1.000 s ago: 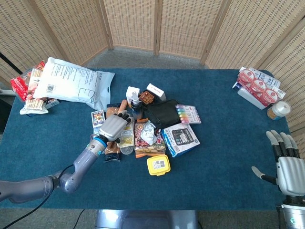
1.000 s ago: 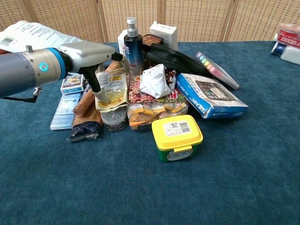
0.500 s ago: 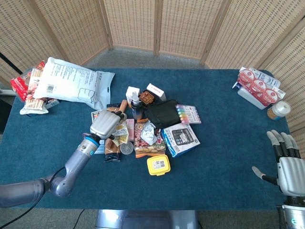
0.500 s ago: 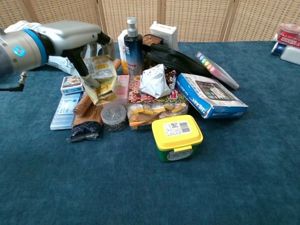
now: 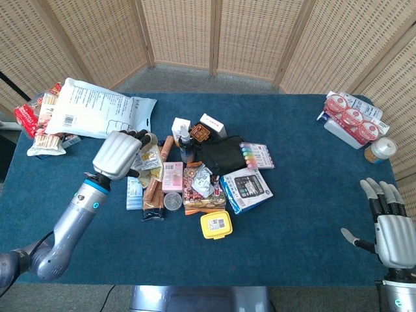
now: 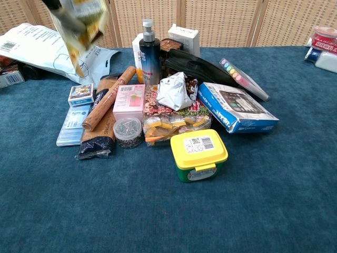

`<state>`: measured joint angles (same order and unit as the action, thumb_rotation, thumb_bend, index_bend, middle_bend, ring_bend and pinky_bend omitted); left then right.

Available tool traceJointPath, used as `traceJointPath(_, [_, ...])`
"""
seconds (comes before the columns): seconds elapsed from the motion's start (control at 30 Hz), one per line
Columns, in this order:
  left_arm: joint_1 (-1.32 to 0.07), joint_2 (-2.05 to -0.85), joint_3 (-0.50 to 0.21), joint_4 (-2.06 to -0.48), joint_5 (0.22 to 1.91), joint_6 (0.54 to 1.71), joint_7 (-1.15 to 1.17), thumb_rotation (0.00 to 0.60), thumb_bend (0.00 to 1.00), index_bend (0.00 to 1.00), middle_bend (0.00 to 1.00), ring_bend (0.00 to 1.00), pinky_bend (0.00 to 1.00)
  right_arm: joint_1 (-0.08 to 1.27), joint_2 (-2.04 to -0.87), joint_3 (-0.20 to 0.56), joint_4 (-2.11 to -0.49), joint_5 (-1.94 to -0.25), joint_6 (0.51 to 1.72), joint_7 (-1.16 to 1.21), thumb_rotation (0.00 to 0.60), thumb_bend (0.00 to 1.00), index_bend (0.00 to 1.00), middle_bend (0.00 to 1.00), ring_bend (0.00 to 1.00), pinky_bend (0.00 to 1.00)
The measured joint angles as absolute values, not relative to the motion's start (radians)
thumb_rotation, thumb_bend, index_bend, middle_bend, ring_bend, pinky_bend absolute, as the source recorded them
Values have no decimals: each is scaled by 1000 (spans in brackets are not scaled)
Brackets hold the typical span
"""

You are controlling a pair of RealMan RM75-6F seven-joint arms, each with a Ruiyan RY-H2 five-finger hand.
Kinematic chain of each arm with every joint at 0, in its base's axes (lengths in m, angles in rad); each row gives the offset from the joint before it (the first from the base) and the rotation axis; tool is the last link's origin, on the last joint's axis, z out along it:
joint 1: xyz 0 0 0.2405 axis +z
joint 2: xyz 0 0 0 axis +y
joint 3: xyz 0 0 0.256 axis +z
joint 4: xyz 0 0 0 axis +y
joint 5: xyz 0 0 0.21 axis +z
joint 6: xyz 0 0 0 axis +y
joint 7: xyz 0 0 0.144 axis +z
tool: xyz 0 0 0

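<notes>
A yellow snack packet is being gripped by the left hand above the pile; the right hand is being held open, fingers apart, gripping nothing.

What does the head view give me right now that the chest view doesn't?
Only the head view shows the whole left hand gripping the yellow snack packet, the right hand open at the table's edge, and the jar at far right. Only the chest view shows the label on the yellow box readably. Both show the packet lifted above the pile, the pink box and the spray bottle.
</notes>
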<state>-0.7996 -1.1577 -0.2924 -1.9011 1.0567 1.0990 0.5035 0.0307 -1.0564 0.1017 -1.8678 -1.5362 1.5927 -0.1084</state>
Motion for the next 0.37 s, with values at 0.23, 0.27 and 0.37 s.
traceJointPath(0.23, [-798, -1057, -343, -2006, 1029, 1147, 533, 600, 92, 841, 855, 727, 883, 29, -1055, 102, -1869, -1539, 1595, -105, 600, 0, 0, 0, 0, 0])
traceJointPath(0.27, [-799, -1050, -346, -2014, 1025, 1151, 536, 600, 93, 841, 856, 728, 883, 29, -1055, 101, -1870, -1540, 1595, -105, 600, 0, 0, 0, 0, 0])
traceJointPath(0.37, [-802, -1033, -354, -2034, 1017, 1161, 543, 600, 93, 841, 857, 729, 884, 29, -1054, 101, -1871, -1542, 1596, -105, 600, 0, 0, 0, 0, 0])
